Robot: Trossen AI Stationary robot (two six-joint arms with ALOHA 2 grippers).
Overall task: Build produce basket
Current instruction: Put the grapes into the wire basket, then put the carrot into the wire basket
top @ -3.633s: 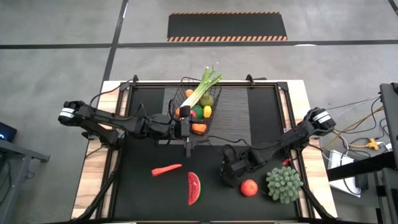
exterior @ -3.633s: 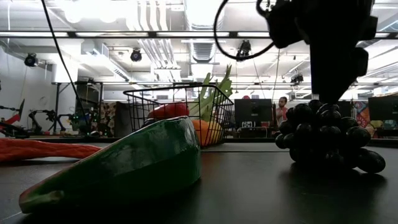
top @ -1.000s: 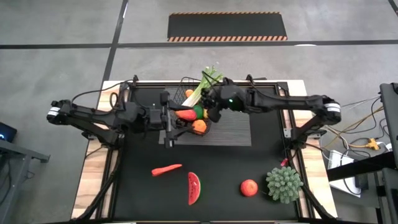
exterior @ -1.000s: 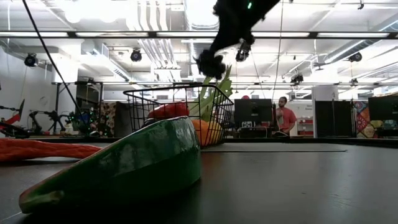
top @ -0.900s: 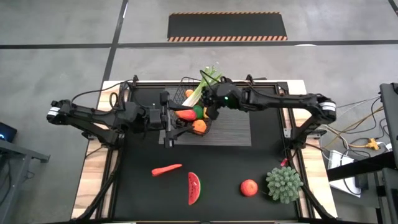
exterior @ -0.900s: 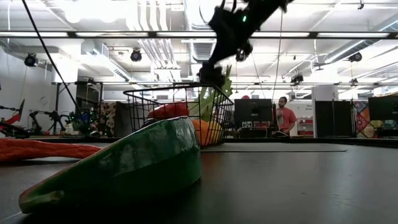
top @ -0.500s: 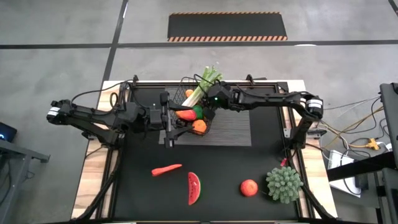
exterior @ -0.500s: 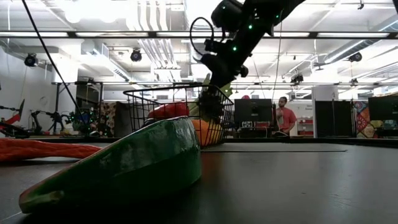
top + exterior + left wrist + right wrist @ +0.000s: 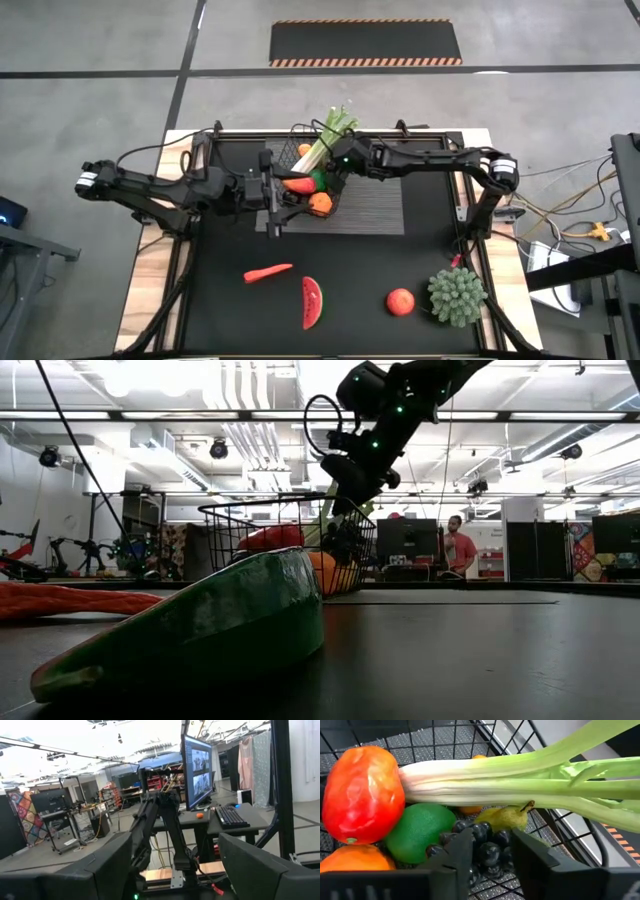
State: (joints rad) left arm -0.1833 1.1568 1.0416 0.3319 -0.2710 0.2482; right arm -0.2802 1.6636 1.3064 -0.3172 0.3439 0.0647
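R gripper (image 9: 490, 851) over grapes (image 9: 482, 845), basket (image 9: 300, 150), blk mat (image 9: 350, 290).

Ahead of you: two dark fingers (image 9: 100, 865) spread apart, a black arm (image 9: 160, 830) between them, monitor (image 9: 197, 762) and keyboard (image 9: 230, 816) on a desk (image 9: 200, 822) beyond.

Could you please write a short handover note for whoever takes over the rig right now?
Right gripper: inside the basket, jaws parted around the dark grapes, which lie among the produce.
Left gripper: beside the basket's left side, open, holding nothing visible.
In the basket: leek, red pepper-like vegetable, lime, orange, pear, grapes.
Left on the table: carrot, watermelon slice, red apple; a spiky green ball sits beside the apple.
Next: probably lift the right arm clear, then fetch the apple.
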